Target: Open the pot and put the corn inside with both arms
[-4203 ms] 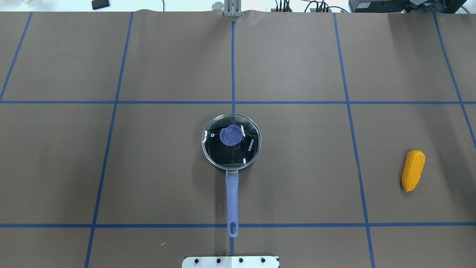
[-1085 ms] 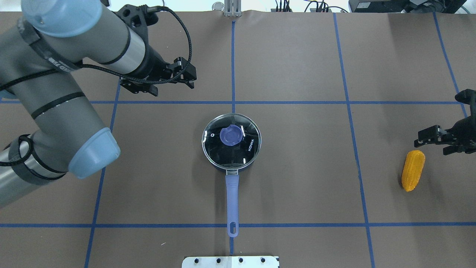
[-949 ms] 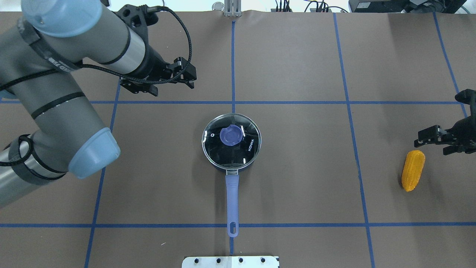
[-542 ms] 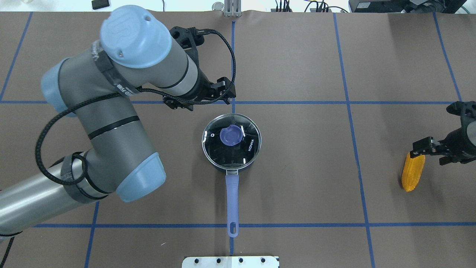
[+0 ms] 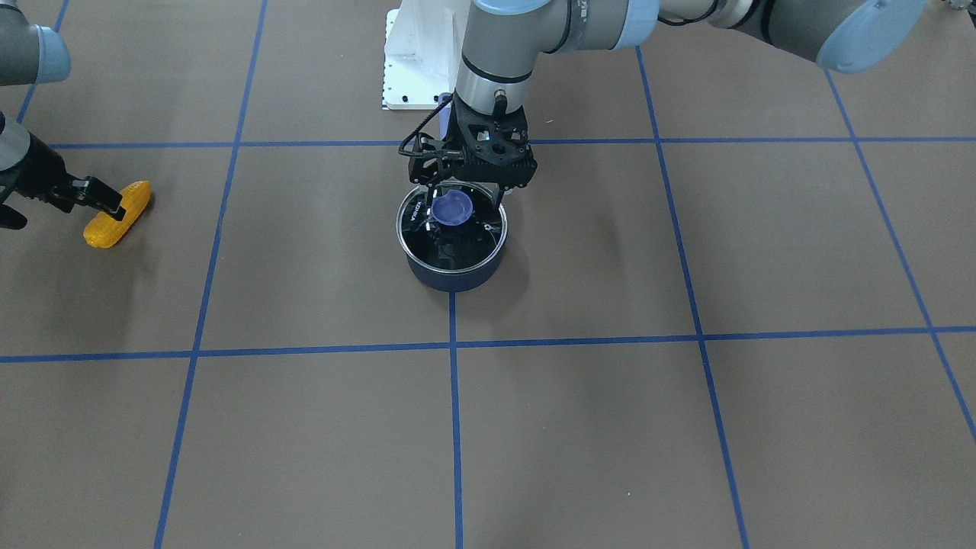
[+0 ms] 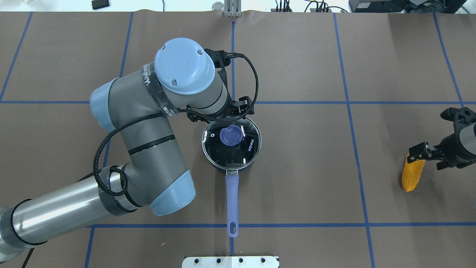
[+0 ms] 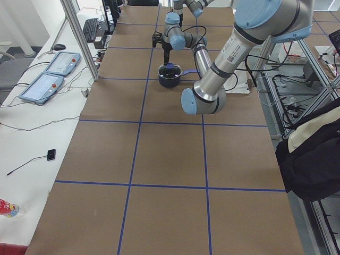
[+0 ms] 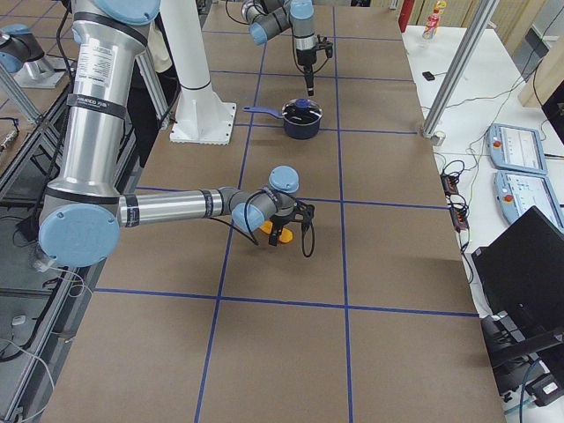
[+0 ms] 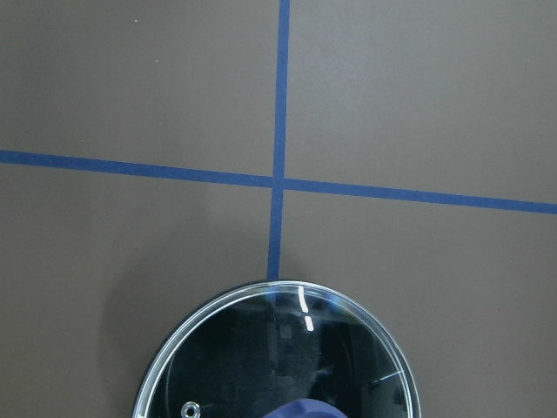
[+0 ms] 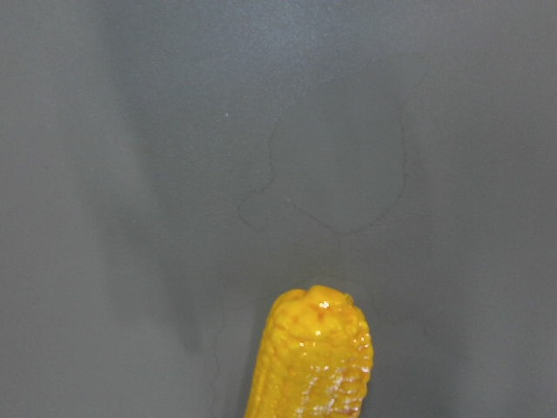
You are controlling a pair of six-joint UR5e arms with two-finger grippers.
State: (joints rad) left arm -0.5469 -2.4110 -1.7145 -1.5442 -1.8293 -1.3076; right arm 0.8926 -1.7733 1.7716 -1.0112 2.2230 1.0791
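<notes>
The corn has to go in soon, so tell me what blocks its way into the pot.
The glass lid sits on the pot, closing its opening. The left gripper is above the lid's knob, jaws open. Nothing else visible lies on the table between the corn and the pot.

1. Overhead: behind my shoulders, looking forward and down; pot centred, handle toward the camera.
2. Front: beyond the pot, facing me, steep.
3–4. End views: off the pot's left and right, distant, oblique.
5. Left wrist: close over the lid, far rim.
6. Right wrist: close on the corn tip.
Shared: 1–4 pot; 1, 2, 4 corn.
</notes>
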